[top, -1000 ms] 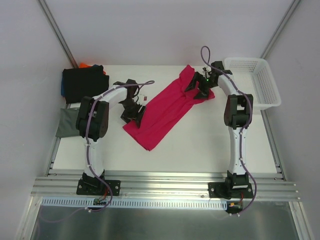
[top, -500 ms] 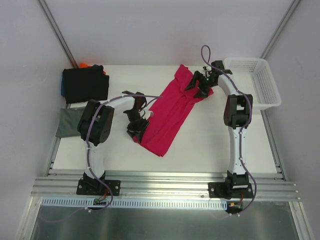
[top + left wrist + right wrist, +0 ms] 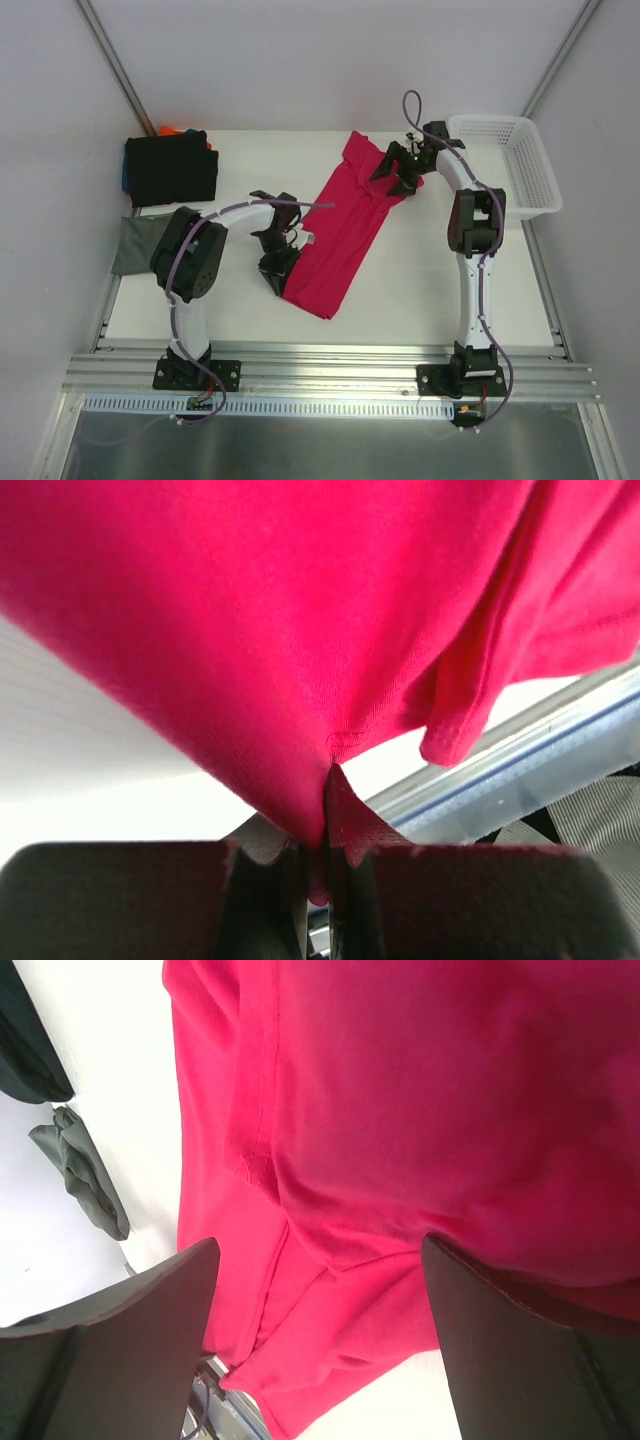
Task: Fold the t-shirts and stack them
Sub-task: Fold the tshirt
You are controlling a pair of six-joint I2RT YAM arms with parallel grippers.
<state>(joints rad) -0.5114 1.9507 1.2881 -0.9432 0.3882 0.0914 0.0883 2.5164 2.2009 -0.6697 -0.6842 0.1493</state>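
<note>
Crimson-pink t-shirt [image 3: 345,225]: we see left gripper [image 3: 283,282] clamped on its edge, right gripper [image 3: 394,176] spread above it (basket [image 3: 540,206] nearby).

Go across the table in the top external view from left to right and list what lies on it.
folded black t-shirt → crimson-pink t-shirt → white basket. Left out: the grey-green t-shirt, whose span overlaps the black one's.
</note>
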